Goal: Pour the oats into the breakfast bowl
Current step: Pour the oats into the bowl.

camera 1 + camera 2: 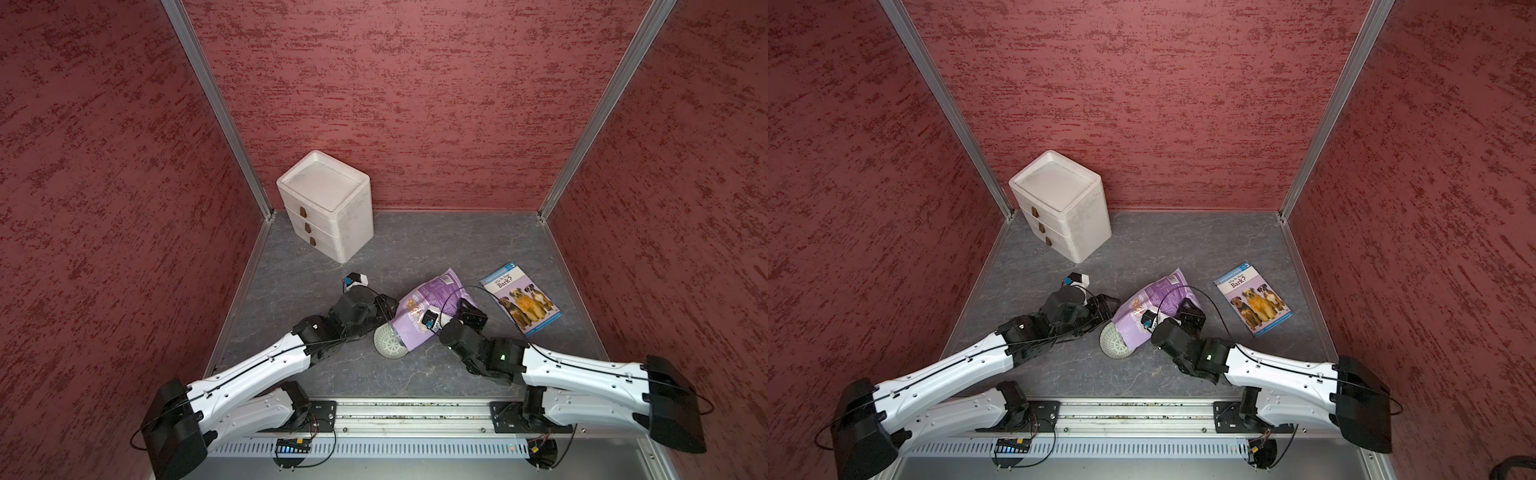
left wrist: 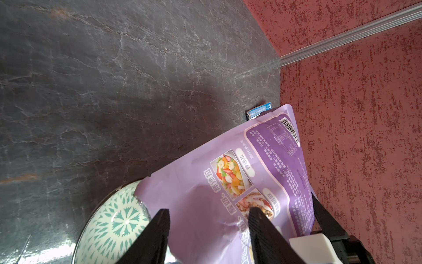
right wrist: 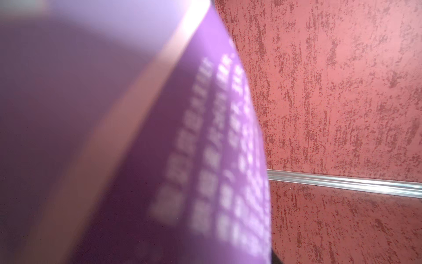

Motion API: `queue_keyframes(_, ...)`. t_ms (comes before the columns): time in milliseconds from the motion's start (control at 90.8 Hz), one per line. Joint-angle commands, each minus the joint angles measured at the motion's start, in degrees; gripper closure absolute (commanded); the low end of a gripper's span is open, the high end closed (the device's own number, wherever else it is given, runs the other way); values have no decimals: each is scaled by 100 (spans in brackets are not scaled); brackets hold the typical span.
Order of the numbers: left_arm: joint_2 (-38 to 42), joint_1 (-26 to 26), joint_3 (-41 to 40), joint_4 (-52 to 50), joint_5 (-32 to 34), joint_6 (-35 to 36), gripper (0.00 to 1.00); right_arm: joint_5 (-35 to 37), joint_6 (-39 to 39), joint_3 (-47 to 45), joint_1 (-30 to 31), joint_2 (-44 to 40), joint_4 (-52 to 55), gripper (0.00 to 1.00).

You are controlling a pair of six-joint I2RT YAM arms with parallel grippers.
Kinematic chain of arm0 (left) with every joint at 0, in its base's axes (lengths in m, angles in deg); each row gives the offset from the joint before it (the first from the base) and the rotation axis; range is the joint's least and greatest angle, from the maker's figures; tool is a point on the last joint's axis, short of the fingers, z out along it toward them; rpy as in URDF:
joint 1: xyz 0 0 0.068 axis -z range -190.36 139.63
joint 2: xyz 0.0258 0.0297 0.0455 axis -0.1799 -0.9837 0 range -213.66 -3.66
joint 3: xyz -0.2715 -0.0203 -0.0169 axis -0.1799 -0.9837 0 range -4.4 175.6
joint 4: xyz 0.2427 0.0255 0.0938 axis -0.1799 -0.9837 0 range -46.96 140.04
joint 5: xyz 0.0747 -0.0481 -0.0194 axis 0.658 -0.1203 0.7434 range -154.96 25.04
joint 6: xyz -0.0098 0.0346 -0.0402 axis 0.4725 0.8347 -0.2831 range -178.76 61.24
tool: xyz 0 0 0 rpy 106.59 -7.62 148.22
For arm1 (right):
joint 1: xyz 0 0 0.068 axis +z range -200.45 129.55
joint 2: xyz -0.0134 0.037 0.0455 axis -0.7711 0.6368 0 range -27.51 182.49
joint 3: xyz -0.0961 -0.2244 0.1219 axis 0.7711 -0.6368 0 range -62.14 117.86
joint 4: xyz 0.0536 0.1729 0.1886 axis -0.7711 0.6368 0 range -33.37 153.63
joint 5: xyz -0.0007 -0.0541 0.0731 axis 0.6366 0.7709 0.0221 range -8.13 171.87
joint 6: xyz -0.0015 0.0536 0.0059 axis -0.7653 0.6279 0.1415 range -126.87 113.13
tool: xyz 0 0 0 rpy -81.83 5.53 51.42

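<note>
Pouch: the lilac pouch [image 1: 428, 293] is hanging tipped in the air; its mouth end is dipping over the bowl and its bottom end is pointing up and away from the robot
Bowl: the breakfast bowl [image 1: 384, 345] is sitting on the tabletop [image 1: 415, 245], half hiding under the pouch's mouth; the part that is showing is looking bare, with no oats in it
Right jaws: they are grasping the pouch by its side edge, near the bottom end's corner
Left jaws: they are standing apart at the pouch's mouth end, with purple skin showing between them; I cannot tell if they are pinching it
Spill risk: the mouth seems to be hanging over the bowl's edge more than its middle; a steeper tip may be sending oats onto the tabletop
Bump risk: the left jaws are hovering well above the bowl; a knock on coming lower may be sliding or tipping it
Slip risk: the pouch is soft; it may be folding or slipping in the right jaws, letting oats rush out all at once
Book: the dog book [image 1: 521, 299] is lying well apart; it is looking safe
</note>
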Motion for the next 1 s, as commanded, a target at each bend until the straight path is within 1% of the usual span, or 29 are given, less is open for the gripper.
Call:
queue_keyframes(0, -94, 69, -77, 111, 65, -53, 41, 665, -5, 125, 60, -93, -1013, 100)
queue_keyframes(264, -164, 144, -104, 135, 113, -114, 42, 762, -46, 111, 60, -10, -1198, 100)
queue_keyframes(309, -166, 150, -113, 135, 124, -115, 42, 767, -238, 91, 60, -6, -1252, 100)
queue_keyframes(716, -177, 180, -201, 160, 178, -177, 43, 929, -683, -12, 60, 174, -1697, 100)
queue_keyframes(992, -129, 186, -229, 154, 244, -185, 44, 1062, -1202, -113, 84, 230, -2389, 100)
